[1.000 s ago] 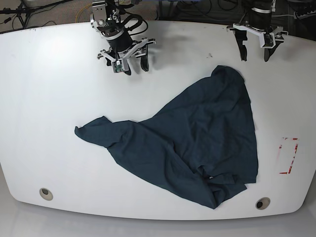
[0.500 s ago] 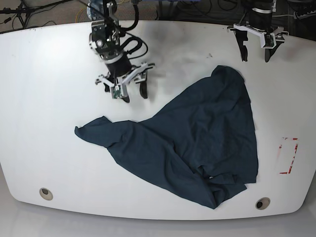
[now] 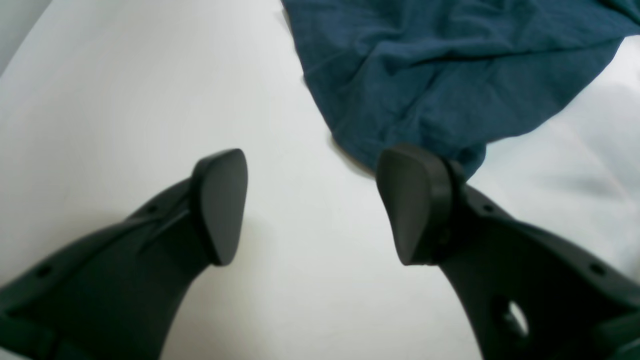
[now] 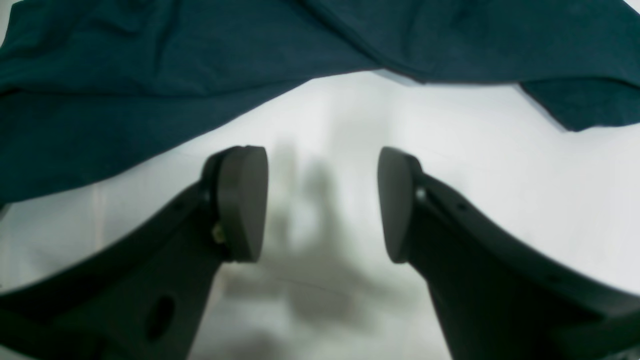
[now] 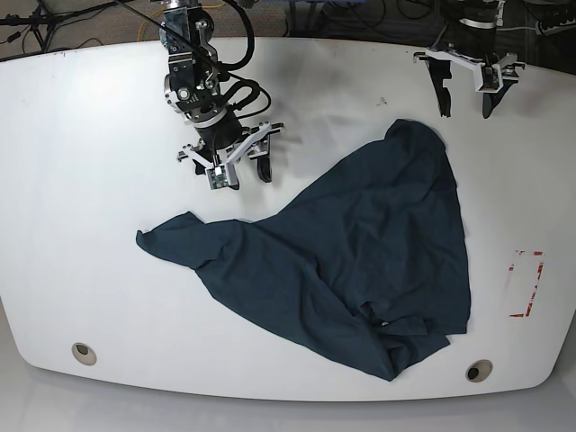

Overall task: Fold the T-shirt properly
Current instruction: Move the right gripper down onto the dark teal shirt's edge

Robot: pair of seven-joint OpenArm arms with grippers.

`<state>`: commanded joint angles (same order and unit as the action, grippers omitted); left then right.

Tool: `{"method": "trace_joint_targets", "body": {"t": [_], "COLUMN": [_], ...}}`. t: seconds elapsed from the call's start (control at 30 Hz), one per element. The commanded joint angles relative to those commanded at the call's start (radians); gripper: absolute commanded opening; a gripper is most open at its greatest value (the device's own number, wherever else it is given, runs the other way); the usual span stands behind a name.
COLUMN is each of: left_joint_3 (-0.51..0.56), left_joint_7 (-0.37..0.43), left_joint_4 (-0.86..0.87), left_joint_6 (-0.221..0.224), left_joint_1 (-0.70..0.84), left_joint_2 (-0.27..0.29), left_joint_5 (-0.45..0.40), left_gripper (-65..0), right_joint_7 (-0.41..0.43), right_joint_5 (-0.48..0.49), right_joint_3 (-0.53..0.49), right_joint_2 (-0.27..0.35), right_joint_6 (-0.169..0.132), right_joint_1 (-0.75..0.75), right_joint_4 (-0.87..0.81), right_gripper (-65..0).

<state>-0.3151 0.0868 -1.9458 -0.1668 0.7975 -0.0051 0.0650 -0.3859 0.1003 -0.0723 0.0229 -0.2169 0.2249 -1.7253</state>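
The dark navy T-shirt [image 5: 360, 261] lies crumpled and spread on the white table [image 5: 90, 180], one sleeve end pointing left and a bunched corner at the far right. My right gripper [image 5: 247, 178] is open and empty, hovering just beyond the shirt's upper left edge. In the right wrist view the shirt [image 4: 150, 75] lies ahead of the open gripper [image 4: 322, 200]. My left gripper [image 5: 464, 108] is open and empty just beyond the shirt's far corner. In the left wrist view the shirt [image 3: 425, 65] reaches the right finger of the gripper [image 3: 315, 205]. The collar is not visible.
A red-outlined rectangle mark [image 5: 526, 283] sits near the table's right edge. Two round holes [image 5: 84, 353] [image 5: 479, 370] lie near the front edge. Cables run behind the table's back edge.
My right gripper has moved toward the front of the table, closer to the shirt's upper left edge, staying open. The left arm and the shirt have barely moved.
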Motion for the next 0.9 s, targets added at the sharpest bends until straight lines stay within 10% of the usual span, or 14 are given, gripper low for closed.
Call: {"method": "trace_joint_targets", "body": {"t": [0.9], "left_joint_3": [0.004], "left_joint_7": [0.007], "left_joint_4": [0.013], "left_joint_6": [-0.001], "left_joint_1": [-0.033], "left_joint_2": [0.003], "left_joint_5": [0.005], "left_gripper": [-23.3], "right_joint_7": [-0.002], "right_joint_5": [0.012], "right_joint_3": [-0.064], "right_joint_2": [0.008], "right_joint_6": [-0.005], "right_joint_1": [-0.348], "right_joint_4": [0.494], "right_gripper": [-31.6]}}
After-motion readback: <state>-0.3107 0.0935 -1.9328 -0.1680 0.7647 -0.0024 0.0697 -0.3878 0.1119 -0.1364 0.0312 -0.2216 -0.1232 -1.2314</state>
